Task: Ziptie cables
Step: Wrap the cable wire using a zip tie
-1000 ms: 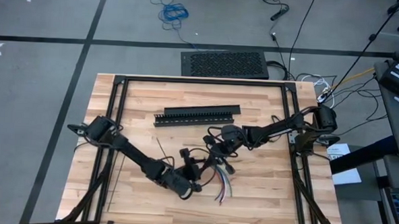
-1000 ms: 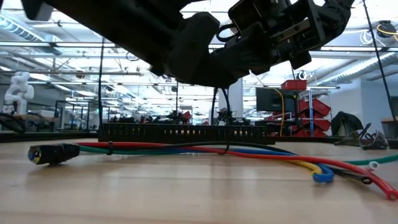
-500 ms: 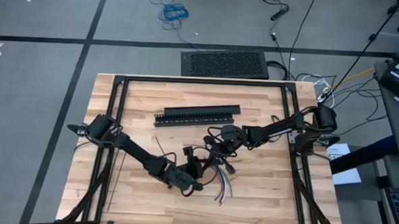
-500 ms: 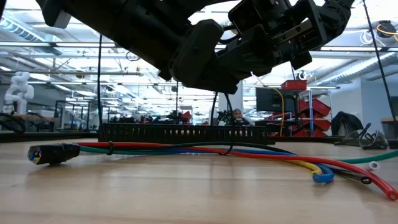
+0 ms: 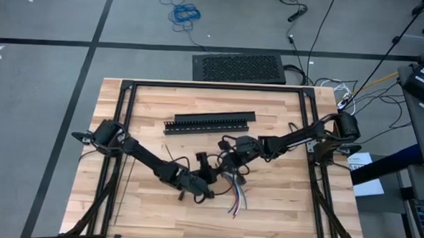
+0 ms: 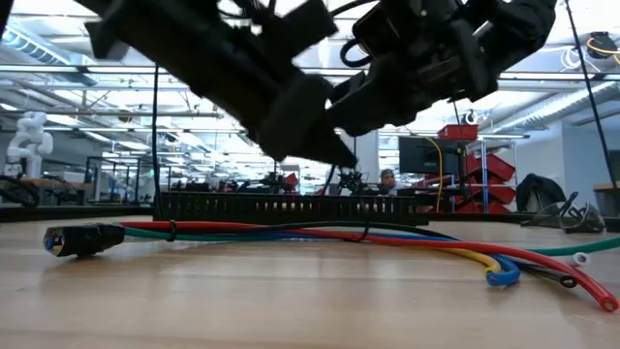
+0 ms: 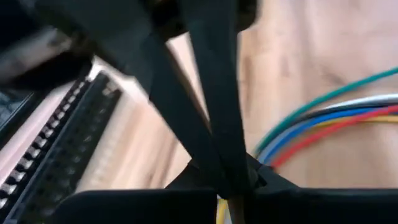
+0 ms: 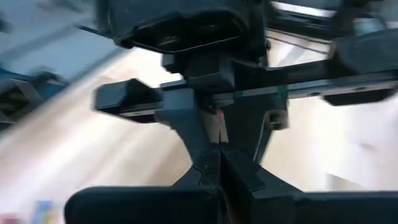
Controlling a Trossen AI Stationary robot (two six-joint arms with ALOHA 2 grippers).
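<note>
High view: wooden table [image 5: 280, 208] with a black frame. Left arm reaches in from the left edge toward the table's middle; left gripper [image 5: 204, 177] sits just left of the cables [image 5: 235, 195], fingers pressed together. Left wrist view shows those fingers [image 7: 217, 124] meeting at the tips, with the green, white, blue and red wires [image 7: 336, 115] lying on the wood just beyond; whether anything thin is pinched between them cannot be told.

Cables lie near the table's middle, loose ends fanned toward the near edge. Low view: they run flat along the tabletop from a black taped end [image 6: 82, 238] at left to fanned ends at right, with a thin black ziptie [image 6: 170, 231] looped around them near the taped end.

Slotted black channel [image 5: 209, 123] lies on the far side, apart from both grippers.

Right arm comes from the right edge; right gripper [image 5: 230, 157] hangs just above the cables' far end, fingers closed; its contents cannot be told.
</note>
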